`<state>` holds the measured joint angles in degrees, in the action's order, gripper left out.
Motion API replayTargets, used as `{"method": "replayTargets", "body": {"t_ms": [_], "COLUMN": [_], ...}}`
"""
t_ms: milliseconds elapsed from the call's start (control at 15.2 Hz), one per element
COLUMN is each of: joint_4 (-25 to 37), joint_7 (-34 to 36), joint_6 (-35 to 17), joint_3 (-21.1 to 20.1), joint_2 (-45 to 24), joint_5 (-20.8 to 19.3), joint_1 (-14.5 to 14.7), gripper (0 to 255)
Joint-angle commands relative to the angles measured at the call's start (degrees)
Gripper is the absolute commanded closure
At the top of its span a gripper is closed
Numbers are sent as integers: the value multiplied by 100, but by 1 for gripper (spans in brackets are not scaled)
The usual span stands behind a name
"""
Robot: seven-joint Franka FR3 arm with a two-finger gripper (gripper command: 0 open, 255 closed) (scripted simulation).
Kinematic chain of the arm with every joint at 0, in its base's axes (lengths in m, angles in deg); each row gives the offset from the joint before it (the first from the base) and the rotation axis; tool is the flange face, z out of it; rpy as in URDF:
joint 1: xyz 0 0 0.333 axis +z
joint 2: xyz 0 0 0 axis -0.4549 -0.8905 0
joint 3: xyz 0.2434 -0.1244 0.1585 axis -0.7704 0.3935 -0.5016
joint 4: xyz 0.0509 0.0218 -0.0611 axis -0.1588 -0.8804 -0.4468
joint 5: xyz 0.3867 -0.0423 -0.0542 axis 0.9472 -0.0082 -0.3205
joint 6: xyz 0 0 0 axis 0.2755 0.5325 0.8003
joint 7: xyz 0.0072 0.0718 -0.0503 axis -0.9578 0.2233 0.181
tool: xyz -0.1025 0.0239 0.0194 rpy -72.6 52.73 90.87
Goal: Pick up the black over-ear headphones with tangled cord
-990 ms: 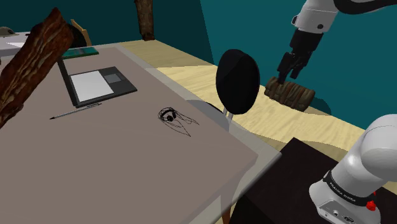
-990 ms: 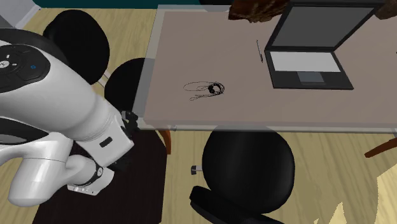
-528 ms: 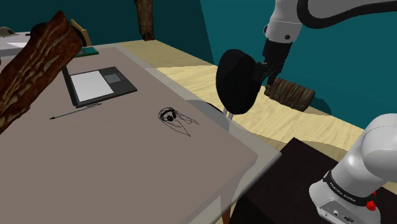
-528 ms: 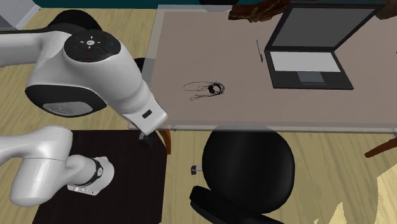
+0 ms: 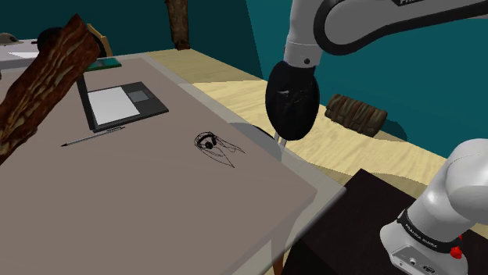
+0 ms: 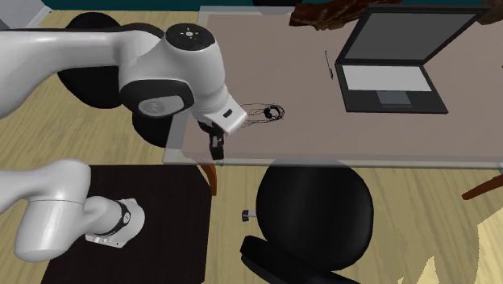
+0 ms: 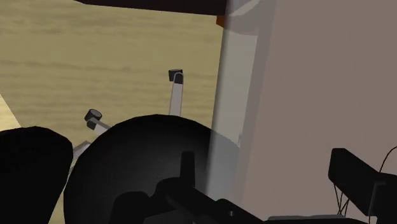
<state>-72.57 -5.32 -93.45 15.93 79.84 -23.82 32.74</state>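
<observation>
Hovering over the worktop's (image 6: 338, 133) lower-left corner in the second exterior view, the claw (image 6: 216, 147) is open and grips nothing. Black headphones (image 6: 274, 111) with looped cord lie flat on the worktop, up-right of it, apart.

The pincer (image 6: 215, 148) hangs over the edge of the table (image 6: 322, 137), near the black headphones (image 6: 272, 111) lying on it.

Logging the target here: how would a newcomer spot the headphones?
On the grey-brown table, look near the edge by the black chair, away from the open laptop. The headphones are small and black, with thin cord looped loosely beside them, unlike the straight pen.
</observation>
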Motion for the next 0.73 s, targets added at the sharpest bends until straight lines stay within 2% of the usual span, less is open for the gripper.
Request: {"method": "replayTargets", "body": {"t_ms": [0, 660], "joint_4": [276, 1828], "joint_7": [141, 886], "joint_6": [-112, -320], "joint_3": [-174, -800], "joint_2": [-428, -2495], "joint_5": [-67, -777], "joint_1": [52, 435], "gripper": [0, 0]}}
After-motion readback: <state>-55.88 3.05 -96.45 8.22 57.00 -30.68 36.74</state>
